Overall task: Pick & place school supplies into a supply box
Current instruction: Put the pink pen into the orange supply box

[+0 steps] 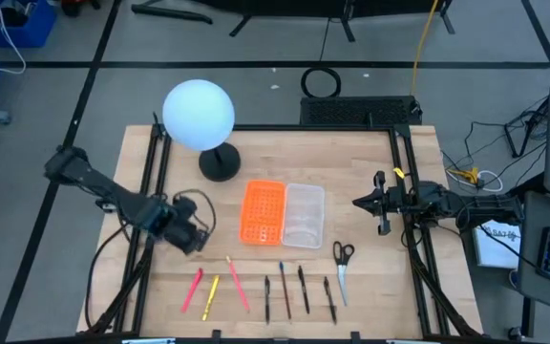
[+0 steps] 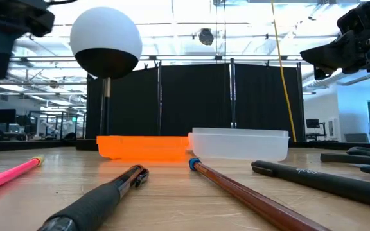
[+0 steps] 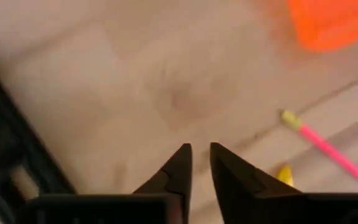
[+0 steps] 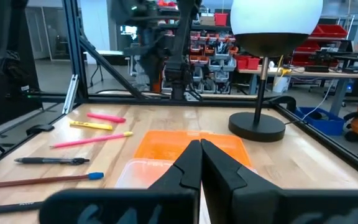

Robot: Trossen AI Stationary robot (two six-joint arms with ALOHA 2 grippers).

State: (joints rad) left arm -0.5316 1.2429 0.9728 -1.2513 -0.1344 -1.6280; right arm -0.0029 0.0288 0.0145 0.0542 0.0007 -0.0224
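The left gripper (image 1: 197,243) hangs over the table's left side, above bare wood and near the upper ends of the coloured pencils; its fingers (image 3: 174,171) stand slightly apart with a narrow gap and pinch nothing. Below it, along the front edge, lie a pink-red marker (image 1: 192,290), a yellow marker (image 1: 210,295) and a pink pencil (image 1: 238,284), followed by 4 dark pens and pencils (image 1: 294,291) in a loose row. At the table's centre sits the orange tray (image 1: 264,212), with the supply box (image 1: 304,216) touching its right side; the box holds none of the supplies. A globe lamp (image 1: 200,117) stands behind the trays. The scissors (image 1: 343,268) lie right of the dark pens, handles toward the box. The right gripper (image 1: 359,203) waits right of the supply box, above the table, fingers pressed together and holding nothing.
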